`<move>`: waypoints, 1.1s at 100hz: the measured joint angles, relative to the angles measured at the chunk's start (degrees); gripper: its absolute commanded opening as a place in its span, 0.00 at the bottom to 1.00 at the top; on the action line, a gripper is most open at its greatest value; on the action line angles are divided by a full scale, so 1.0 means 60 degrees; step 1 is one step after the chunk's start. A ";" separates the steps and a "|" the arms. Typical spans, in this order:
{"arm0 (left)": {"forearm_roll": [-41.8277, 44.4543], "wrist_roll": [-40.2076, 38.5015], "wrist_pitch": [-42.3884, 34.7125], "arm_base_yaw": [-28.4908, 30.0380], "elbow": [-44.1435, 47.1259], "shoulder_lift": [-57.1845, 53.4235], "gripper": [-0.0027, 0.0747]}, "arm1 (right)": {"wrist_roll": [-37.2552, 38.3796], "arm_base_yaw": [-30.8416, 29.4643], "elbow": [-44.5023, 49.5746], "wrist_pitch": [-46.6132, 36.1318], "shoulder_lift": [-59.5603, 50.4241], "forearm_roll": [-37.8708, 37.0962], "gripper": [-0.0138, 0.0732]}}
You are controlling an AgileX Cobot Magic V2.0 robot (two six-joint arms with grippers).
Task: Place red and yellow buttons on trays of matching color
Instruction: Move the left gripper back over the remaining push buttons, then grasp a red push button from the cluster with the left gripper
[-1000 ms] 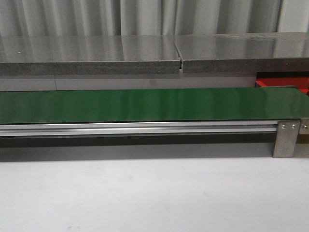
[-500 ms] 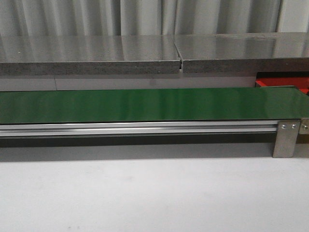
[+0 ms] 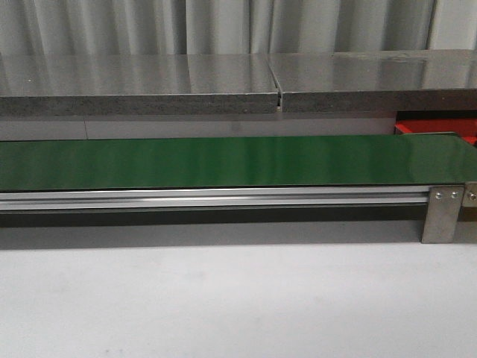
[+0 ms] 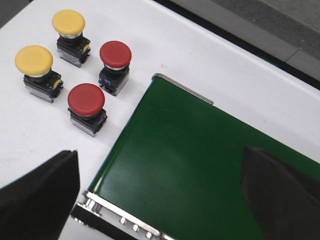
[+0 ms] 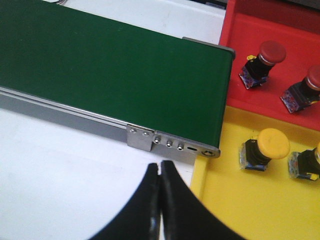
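Observation:
In the left wrist view two red buttons (image 4: 115, 53) (image 4: 86, 98) and two yellow buttons (image 4: 68, 22) (image 4: 33, 60) stand on the white table beside the end of the green belt (image 4: 200, 160). My left gripper (image 4: 160, 195) is open and empty above that belt end. In the right wrist view my right gripper (image 5: 160, 167) is shut on nothing, over the table by the belt's other end (image 5: 115, 75). A red tray (image 5: 280, 55) holds two red buttons (image 5: 271, 51) (image 5: 314, 77). A yellow tray (image 5: 250, 205) holds two yellow buttons (image 5: 274, 141) (image 5: 316, 155).
In the front view the green belt (image 3: 223, 160) runs across on an aluminium frame (image 3: 441, 212), with a grey shelf (image 3: 223, 82) behind it. A corner of the red tray (image 3: 440, 128) shows at the far right. Neither arm shows in the front view.

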 measured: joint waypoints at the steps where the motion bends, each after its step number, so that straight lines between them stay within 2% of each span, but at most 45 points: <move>1: 0.0004 0.0000 0.0023 0.0043 -0.0048 0.0063 0.84 | 0.0000 0.0000 0.0000 0.0000 0.0000 0.0000 0.08; 21: -0.0164 0.0000 0.0606 0.0678 -0.0961 0.1383 0.84 | 0.0000 0.0000 0.0000 0.0000 0.0000 0.0000 0.08; 45: -0.0583 -0.0013 0.0745 0.1391 -0.1050 0.2094 0.84 | 0.0000 0.0000 0.0000 0.0000 0.0000 0.0000 0.08; 70: -0.0667 -0.0013 0.0788 0.1433 -0.1361 0.3006 0.84 | 0.0000 0.0000 0.0000 0.0000 0.0000 0.0000 0.08; 110: -0.0689 -0.0013 0.1754 0.1449 -0.3394 0.4601 0.84 | 0.0000 0.0000 0.0000 0.0000 0.0000 0.0000 0.08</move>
